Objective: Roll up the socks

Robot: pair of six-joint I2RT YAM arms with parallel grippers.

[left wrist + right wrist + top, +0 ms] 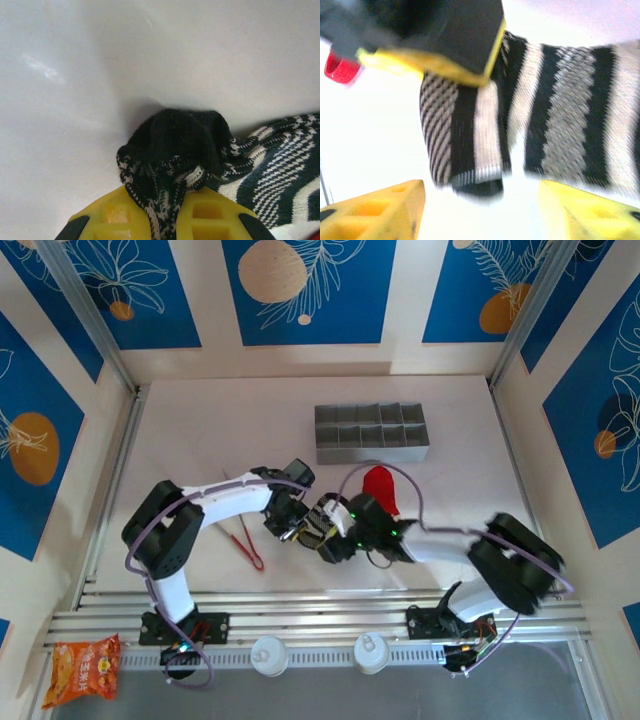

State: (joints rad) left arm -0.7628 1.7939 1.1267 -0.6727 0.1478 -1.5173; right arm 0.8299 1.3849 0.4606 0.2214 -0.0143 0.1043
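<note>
Nearest the lens: yellow finger pads (112, 220) of the left gripper (167, 212), closed tight on a bunched fold of the black knitted sock with grey-white stripes (185, 140). Clamped at a dark end of the sock; toe or cuff, cannot tell. Past the pinch, striped fabric trailing off to the right across the white table (75, 75).

Right gripper (482, 210): parted wide, holding nothing. Loose edge of the same sock just ahead of the gap.

From above: both grippers meeting over the striped sock at mid-table. Bright red fabric sock (381, 486) just behind the right gripper. Thin red-handled tongs (247, 540) off to the left, apart. Grey compartmented tray (372, 434) further back.

Probable faults from here:
- Dragging instead of rolling, from a single pinch point with the far edge unrestrained.
- A slack roll that unwinds, from closing on one layer only.
- Snagging the red sock, from sweeping rearward while it lies so near.
</note>
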